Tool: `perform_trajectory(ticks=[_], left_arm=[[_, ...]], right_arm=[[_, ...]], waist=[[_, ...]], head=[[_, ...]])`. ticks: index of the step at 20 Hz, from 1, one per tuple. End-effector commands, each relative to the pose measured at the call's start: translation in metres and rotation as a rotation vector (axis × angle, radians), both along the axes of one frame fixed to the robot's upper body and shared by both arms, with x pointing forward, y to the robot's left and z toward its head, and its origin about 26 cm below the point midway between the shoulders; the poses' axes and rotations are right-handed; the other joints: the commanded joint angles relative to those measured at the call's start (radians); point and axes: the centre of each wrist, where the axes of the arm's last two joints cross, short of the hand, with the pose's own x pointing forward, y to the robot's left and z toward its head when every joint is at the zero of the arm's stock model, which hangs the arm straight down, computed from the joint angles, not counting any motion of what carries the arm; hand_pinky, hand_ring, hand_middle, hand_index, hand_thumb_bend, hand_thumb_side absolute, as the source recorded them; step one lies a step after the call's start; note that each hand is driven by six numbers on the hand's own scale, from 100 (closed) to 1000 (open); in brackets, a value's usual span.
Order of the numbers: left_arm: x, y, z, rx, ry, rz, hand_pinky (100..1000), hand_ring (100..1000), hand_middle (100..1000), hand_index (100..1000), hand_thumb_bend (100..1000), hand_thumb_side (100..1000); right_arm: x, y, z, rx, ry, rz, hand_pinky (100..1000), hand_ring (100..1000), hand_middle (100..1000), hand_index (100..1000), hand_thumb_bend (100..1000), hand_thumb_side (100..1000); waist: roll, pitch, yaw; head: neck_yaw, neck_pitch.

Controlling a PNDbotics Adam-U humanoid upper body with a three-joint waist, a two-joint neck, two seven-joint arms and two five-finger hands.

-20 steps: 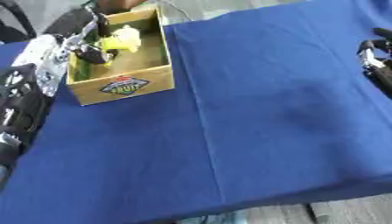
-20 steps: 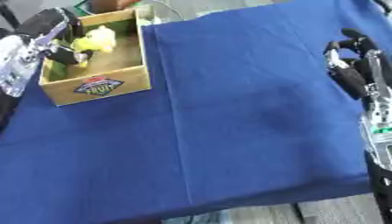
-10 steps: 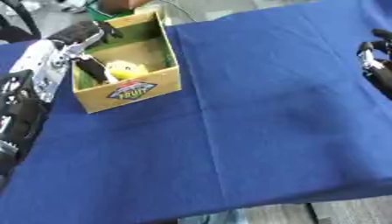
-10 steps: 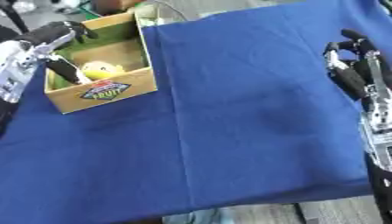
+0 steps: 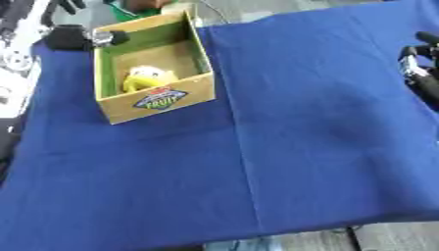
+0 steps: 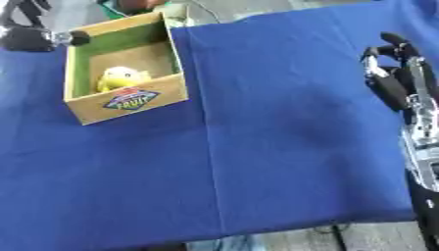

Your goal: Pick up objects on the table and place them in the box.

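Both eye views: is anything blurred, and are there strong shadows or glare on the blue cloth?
Left eye view: the left hand at the box's far corner is smeared, as is the yellow object inside. Right eye view: the right hand is clearer. In both views the blue cloth is evenly lit, with only a faint darker patch and no glare.

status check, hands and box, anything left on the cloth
Left hand at the box's far left corner, holding nothing seen. Right hand idle at right edge, fingers relaxed. Yellow thing in box. Nothing seen left on the cloth.

An open wooden box [image 5: 155, 100] sits upright on blue cloth, holding a yellow object [image 5: 146, 78].
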Motion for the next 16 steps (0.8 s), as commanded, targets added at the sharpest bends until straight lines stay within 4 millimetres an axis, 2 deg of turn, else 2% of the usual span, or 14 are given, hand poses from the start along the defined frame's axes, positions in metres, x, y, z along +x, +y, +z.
perform_trajectory(ticks=[1, 2, 9, 16], left_arm=[[-0.022, 0.006, 0.019, -0.134, -0.103, 0.004, 513, 548, 571, 715, 797, 460], [-0.027, 0.007, 0.015, -0.173, -0.107, 0.012, 505, 538, 560, 707, 775, 443], [-0.056, 0.006, -0.011, -0.362, -0.143, 0.065, 489, 524, 542, 690, 723, 388], [-0.068, 0.001, -0.032, -0.459, -0.134, 0.102, 485, 521, 539, 686, 682, 345]], right_arm=[[0.000, -0.005, 0.018, -0.010, -0.053, -0.008, 744, 918, 681, 917, 100, 517], [0.000, -0.005, 0.019, -0.010, -0.055, -0.007, 744, 918, 681, 917, 100, 556], [0.001, -0.003, 0.023, -0.010, -0.071, -0.004, 744, 918, 681, 916, 100, 557], [0.001, 0.001, 0.026, -0.006, -0.080, 0.002, 744, 916, 679, 915, 100, 554]], waist=[[-0.006, -0.012, 0.009], [-0.006, -0.010, 0.013], [-0.005, -0.002, 0.047], [-0.007, 0.003, 0.058]], head=[[-0.005, -0.009], [-0.006, -0.009], [0.017, -0.015], [0.063, -0.030]])
